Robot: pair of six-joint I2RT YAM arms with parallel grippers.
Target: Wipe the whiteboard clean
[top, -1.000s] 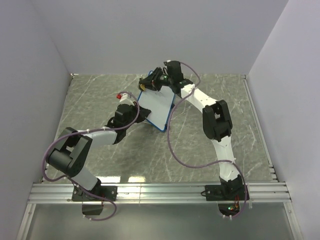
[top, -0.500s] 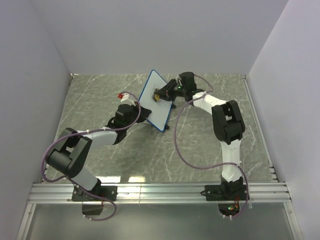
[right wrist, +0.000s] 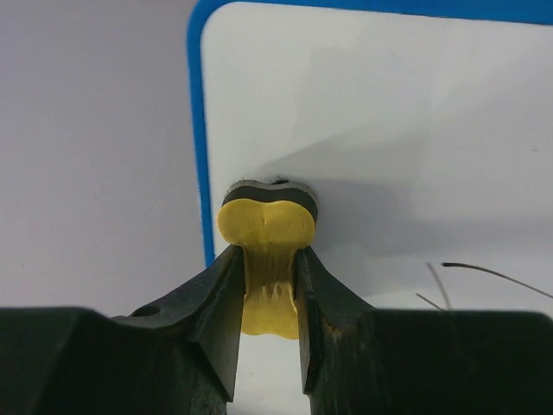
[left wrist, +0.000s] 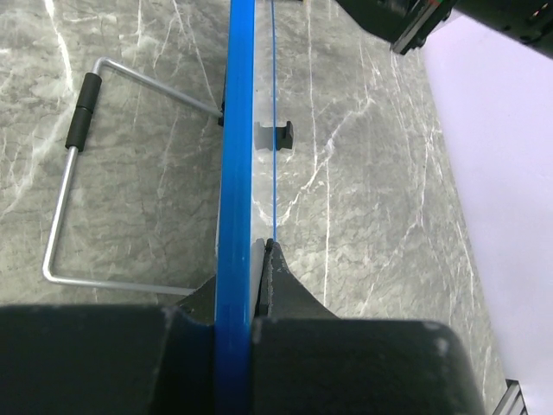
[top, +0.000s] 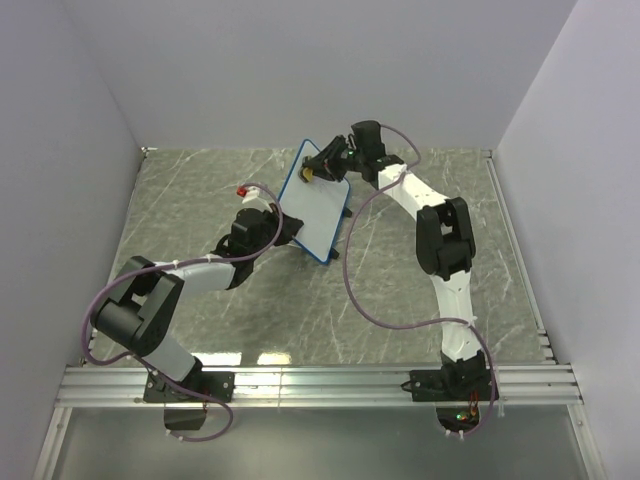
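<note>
Left gripper point(left wrist: 238, 275) clamps the near edge of the standing whiteboard point(top: 316, 206); right gripper point(right wrist: 270, 281) squeezes a yellow eraser point(right wrist: 267, 226) against its far corner

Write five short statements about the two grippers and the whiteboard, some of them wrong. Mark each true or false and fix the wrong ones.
1. The left gripper clamps the blue edge of the whiteboard. True.
2. The right gripper is open and empty. False: it is shut on a yellow eraser.
3. The eraser presses on the board near a rounded corner. True.
4. The whiteboard lies flat on the table. False: it stands up on edge.
5. The board is wiped fully clean. False: thin black strokes show beside the eraser.
</note>
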